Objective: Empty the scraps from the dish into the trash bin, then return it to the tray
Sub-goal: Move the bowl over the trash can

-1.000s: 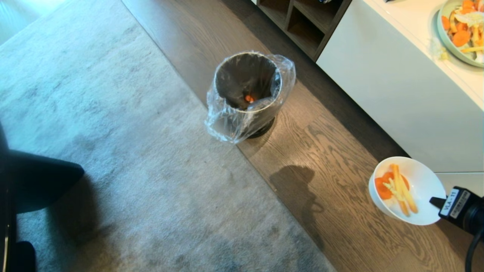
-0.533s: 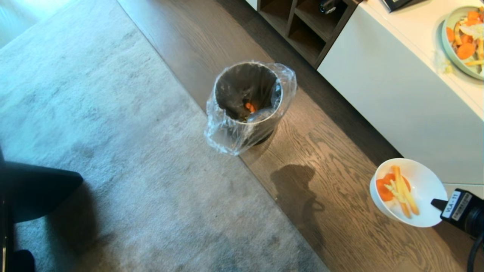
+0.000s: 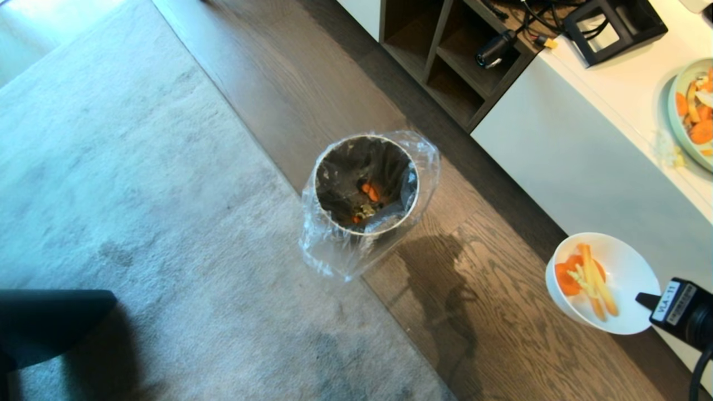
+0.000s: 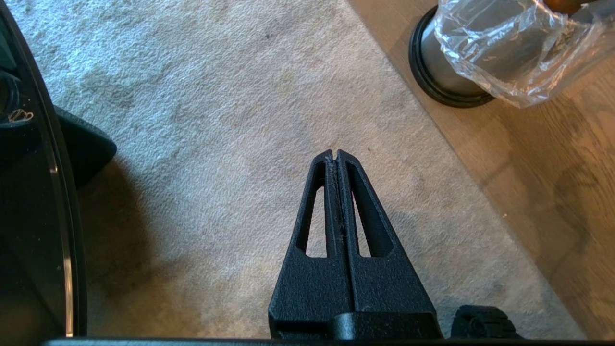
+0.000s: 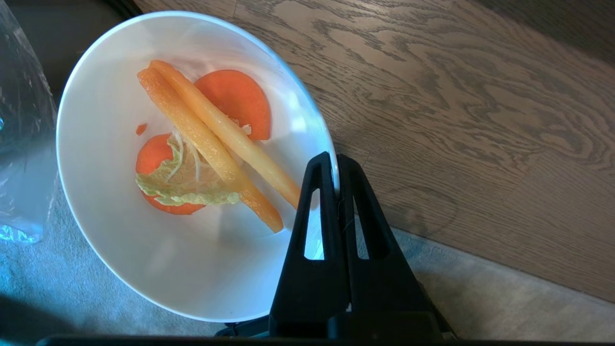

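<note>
My right gripper (image 5: 335,158) is shut on the rim of the dish (image 5: 144,250), a deep white bowl held level above the wooden floor at the right of the head view (image 3: 626,278). The scraps (image 5: 206,139) lie inside it: orange slices, two orange sticks and a pale green leaf strip. The trash bin (image 3: 365,186), grey metal with a clear liner, stands on the floor to the left of the dish, with a few orange bits at its bottom. Its black base ring (image 4: 439,91) shows in the left wrist view. My left gripper (image 4: 335,154) hangs shut and empty over the carpet. The tray is out of view.
A white cabinet (image 3: 590,156) runs along the right, with a pale green plate (image 3: 693,114) of vegetable pieces on top. A dark open shelf unit (image 3: 451,61) stands behind the bin. Grey carpet (image 3: 139,223) covers the left; a black round tabletop edge (image 4: 33,216) sits beside my left arm.
The whole view has shifted: the bin now sits lower and nearer the picture's middle and more of the shelf unit shows. The dish stays in the same spot in my right gripper.
</note>
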